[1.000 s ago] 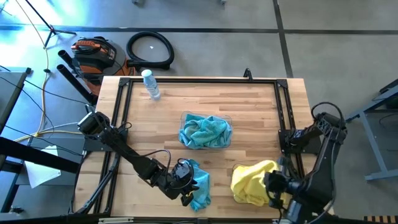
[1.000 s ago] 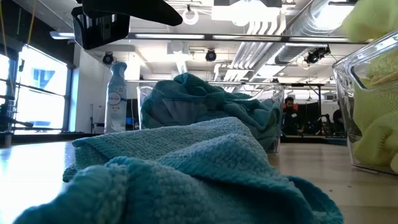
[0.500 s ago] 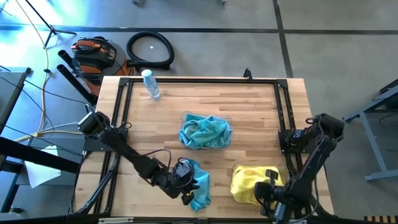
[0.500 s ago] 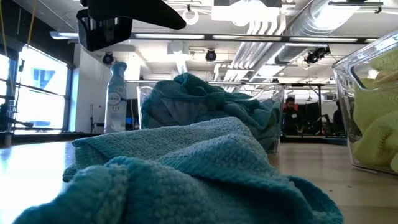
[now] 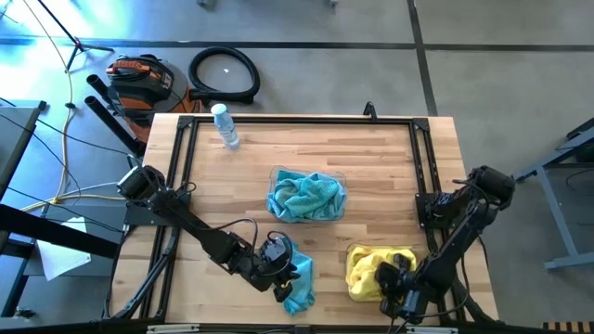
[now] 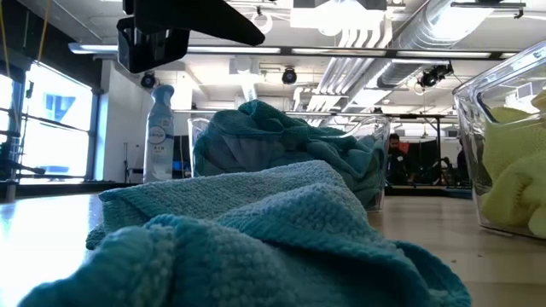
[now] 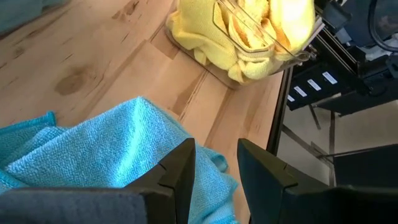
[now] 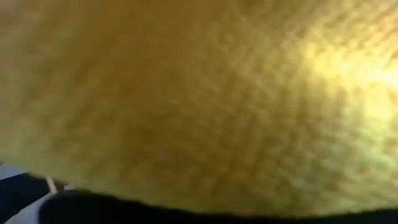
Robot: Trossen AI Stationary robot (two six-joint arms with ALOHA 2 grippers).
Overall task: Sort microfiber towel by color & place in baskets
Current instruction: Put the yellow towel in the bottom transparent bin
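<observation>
A loose teal cloth [image 5: 299,278] lies crumpled on the table near its near edge, filling the front of the low view [image 6: 256,239]. My left gripper [image 5: 276,269] hovers over its left part, open by a narrow gap [image 7: 216,177], and touches nothing. One clear basket [image 5: 275,174] in the table's middle holds teal cloths [image 5: 306,195]. A second basket [image 6: 469,102] at the near right holds yellow cloths [image 5: 368,274]. My right gripper [image 5: 396,280] is at that basket's near right corner, against the yellow cloth [image 8: 199,93], which fills its wrist view.
A clear spray bottle [image 5: 225,125] stands at the far left of the table. Black frame rails run along the left and right edges [image 5: 422,176]. Bare wood lies between the two baskets and left of the teal basket.
My right gripper has moved toward the near edge and a little left, going down at the yellow basket. The yellow cloth that stood heaped above the basket's rim now sits lower inside it. My left gripper has stayed almost still above the teal cloth.
</observation>
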